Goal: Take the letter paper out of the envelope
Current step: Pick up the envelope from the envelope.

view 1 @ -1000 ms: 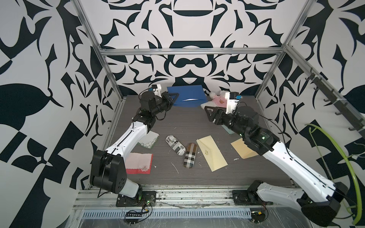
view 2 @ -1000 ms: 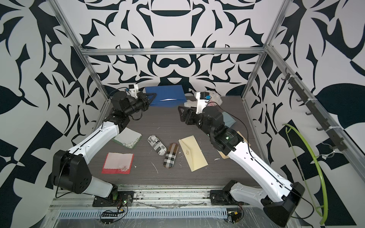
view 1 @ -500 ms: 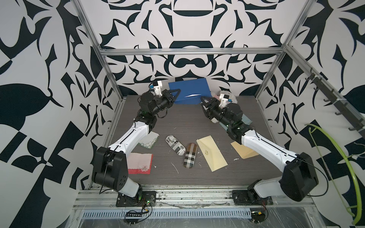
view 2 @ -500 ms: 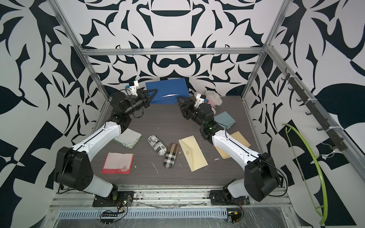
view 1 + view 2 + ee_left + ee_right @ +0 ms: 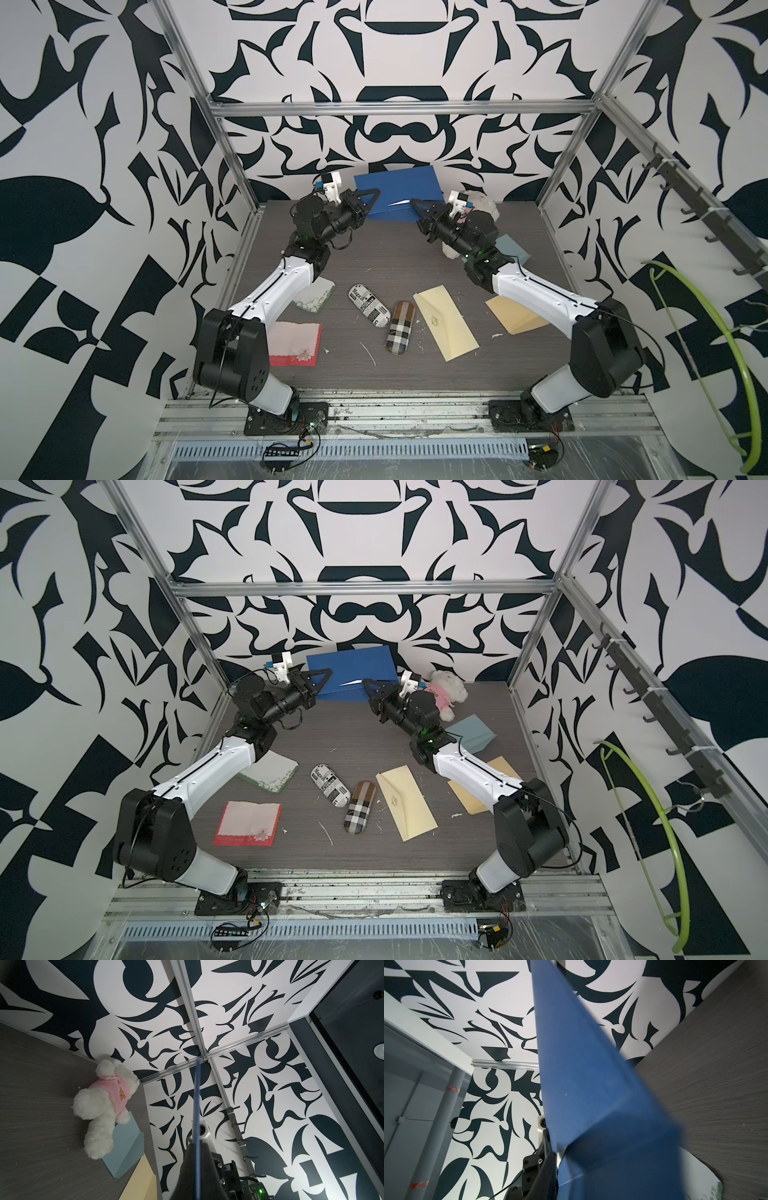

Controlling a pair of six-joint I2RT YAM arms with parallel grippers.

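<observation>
One plush bear (image 5: pixel 446 691) beside blue envelope (image 5: pixel 353 667)

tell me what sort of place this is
Probably a lab robot test cell: an aluminium frame boxes in a tabletop between black-and-white patterned walls, a left arm and right arm are bolted to a rail at its front, and props lie around, such as a cream envelope and a plush toy.

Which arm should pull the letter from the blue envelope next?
Right. The left gripper holds the blue envelope aloft by its edge; the right gripper is right at the white paper sliver showing.
</observation>
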